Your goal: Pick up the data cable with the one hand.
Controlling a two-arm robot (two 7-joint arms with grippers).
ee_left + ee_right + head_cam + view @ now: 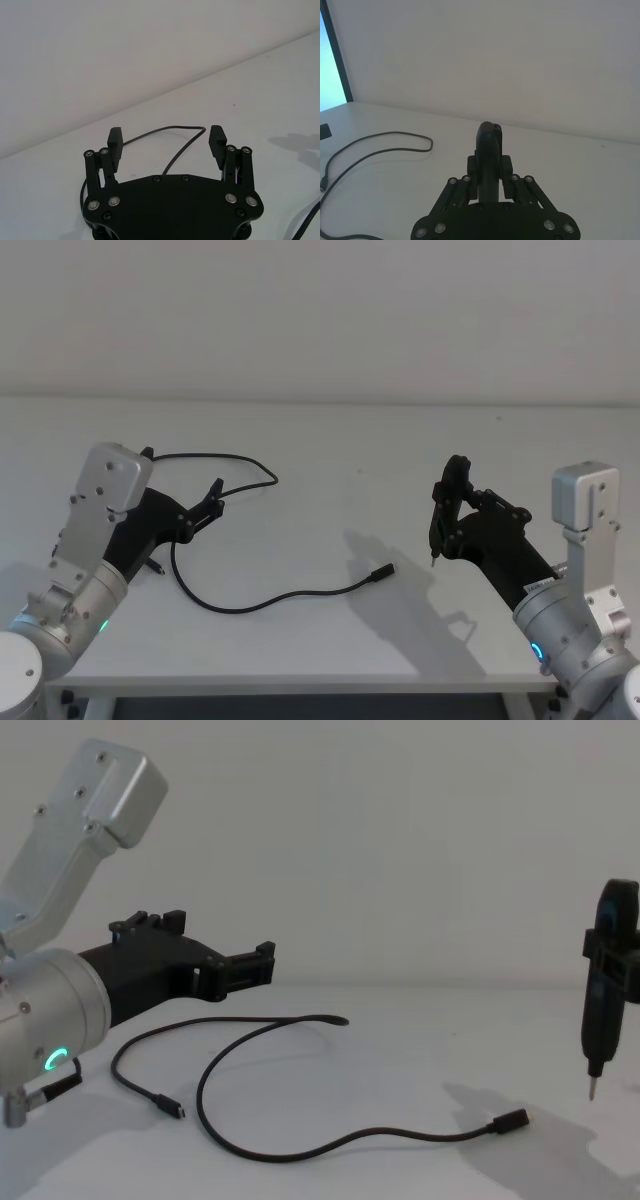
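The left gripper (166, 137) hovers with jaws spread wide. The thin, flexible black data cable (300, 592) lies looped on the matte white table (400, 460) beneath and ahead of them, untouched. The right gripper (447, 502) is clenched on a slim, metal-tipped black tool (598, 1010).

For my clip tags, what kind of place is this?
Likely a robot test bench: a white table by a plain wall, a data cable on it, the left gripper open near it, the right gripper holding a slim tool.
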